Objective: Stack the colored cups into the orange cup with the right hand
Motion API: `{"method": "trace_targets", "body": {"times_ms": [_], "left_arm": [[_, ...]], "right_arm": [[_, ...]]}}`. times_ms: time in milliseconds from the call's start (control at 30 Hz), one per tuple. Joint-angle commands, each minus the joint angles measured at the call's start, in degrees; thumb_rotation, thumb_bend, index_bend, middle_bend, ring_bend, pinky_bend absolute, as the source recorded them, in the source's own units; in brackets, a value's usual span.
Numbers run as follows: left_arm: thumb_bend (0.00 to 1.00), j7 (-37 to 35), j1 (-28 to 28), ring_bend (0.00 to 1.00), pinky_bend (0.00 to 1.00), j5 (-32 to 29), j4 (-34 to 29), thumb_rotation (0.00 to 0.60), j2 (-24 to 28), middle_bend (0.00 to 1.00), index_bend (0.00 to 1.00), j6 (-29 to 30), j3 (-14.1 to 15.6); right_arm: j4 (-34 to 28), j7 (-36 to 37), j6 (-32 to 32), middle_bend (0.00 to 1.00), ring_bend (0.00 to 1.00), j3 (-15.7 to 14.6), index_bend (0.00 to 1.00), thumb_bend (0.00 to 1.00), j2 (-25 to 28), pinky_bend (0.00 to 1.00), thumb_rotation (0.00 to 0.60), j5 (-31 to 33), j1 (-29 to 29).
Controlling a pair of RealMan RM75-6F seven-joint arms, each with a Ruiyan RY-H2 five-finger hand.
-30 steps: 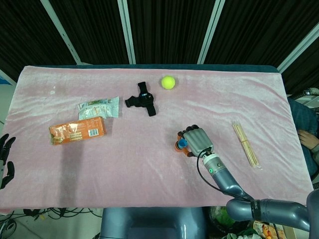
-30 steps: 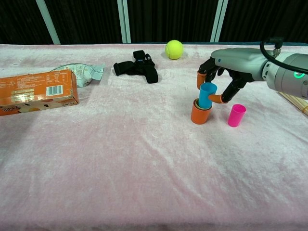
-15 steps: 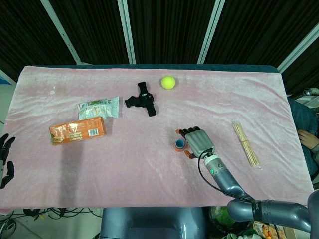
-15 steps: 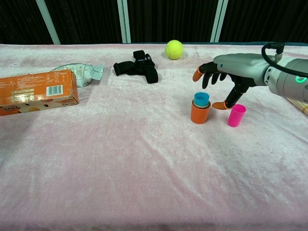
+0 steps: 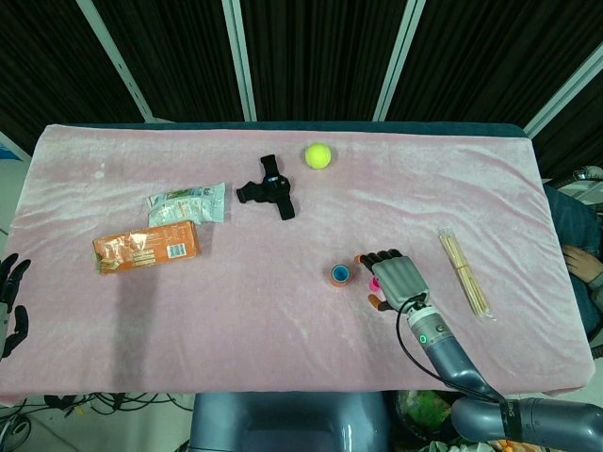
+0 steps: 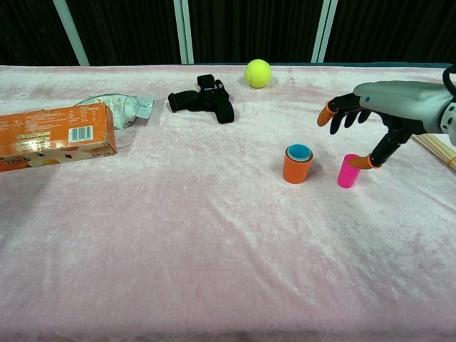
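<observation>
The orange cup (image 6: 296, 167) (image 5: 340, 275) stands upright right of the table's middle, with a blue cup (image 6: 299, 152) nested inside it, only its rim showing. A pink cup (image 6: 348, 171) stands upright just to its right; in the head view only a pink sliver (image 5: 374, 282) shows beside the hand. My right hand (image 6: 374, 107) (image 5: 396, 278) hovers over the pink cup with fingers spread, holding nothing; its thumb tip sits close by the cup's rim. My left hand (image 5: 9, 297) hangs off the table's left edge, fingers apart and empty.
A yellow tennis ball (image 6: 257, 73) and a black strap (image 6: 203, 97) lie at the back. An orange box (image 6: 53, 137) and a clear snack packet (image 6: 117, 105) are at the left. Wooden sticks (image 5: 464, 272) lie to the right of my right hand.
My right hand let go of the blue cup, which dropped fully into the orange cup. The hand then moved right, over the pink cup.
</observation>
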Motion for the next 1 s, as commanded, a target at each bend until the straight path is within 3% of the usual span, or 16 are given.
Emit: {"method": "trace_targets", "body": {"times_ms": [33, 733, 1000], "left_arm": [[0.71, 0.08, 0.01, 0.00, 0.01, 0.04, -0.02, 0.600, -0.03, 0.01, 0.05, 0.04, 0.02], [0.71, 0.08, -0.01, 0.00, 0.01, -0.40, -0.08, 0.600, 0.15, 0.01, 0.05, -0.30, -0.01], [0.71, 0.30, -0.03, 0.00, 0.01, -0.52, -0.13, 0.600, 0.10, 0.01, 0.05, -0.35, -0.03]], "right_arm": [[1.40, 0.26, 0.15, 0.28, 0.23, -0.46, 0.27, 0.23, -1.19, 0.21, 0.600, -0.34, -0.56], [15.15, 3.44, -2.40, 0.40, 0.23, -0.04, 0.41, 0.24, -8.65, 0.21, 0.600, -2.10, -2.17], [18.03, 4.51, -2.40, 0.49, 0.29, 0.47, 0.48, 0.31, -9.92, 0.21, 0.600, -3.37, -2.86]]}}
